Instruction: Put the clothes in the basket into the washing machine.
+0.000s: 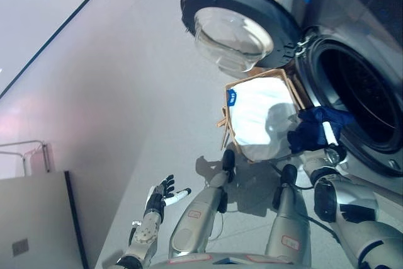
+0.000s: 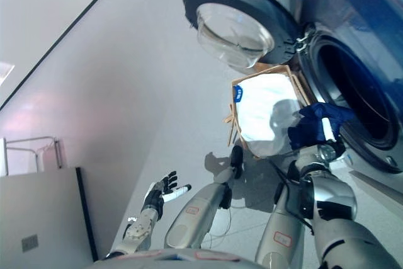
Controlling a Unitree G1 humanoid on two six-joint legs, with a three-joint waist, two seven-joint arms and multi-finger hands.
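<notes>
Nearest, the robot's left hand [image 1: 161,197] hangs idle over the grey floor [image 1: 126,92], fingers spread and holding nothing. Further on, the right hand [image 2: 322,131] is curled round a dark blue bunched cloth garment [image 2: 318,124], raised at the lip of the dark round drum opening [image 1: 368,102] of the grey front-loading washing machine [image 2: 371,48].

To do this step well, I would carry the garment deep past the rim before loosening the fingers, so no trailing fold hangs over the lip.

Just beside it stands the wooden-framed laundry basket with a white liner [image 1: 261,118] (what remains inside cannot be made out). The round glass door [image 1: 233,26] stands swung wide. The drum's inside is black; the right hand's fingers are mostly buried in cloth.
</notes>
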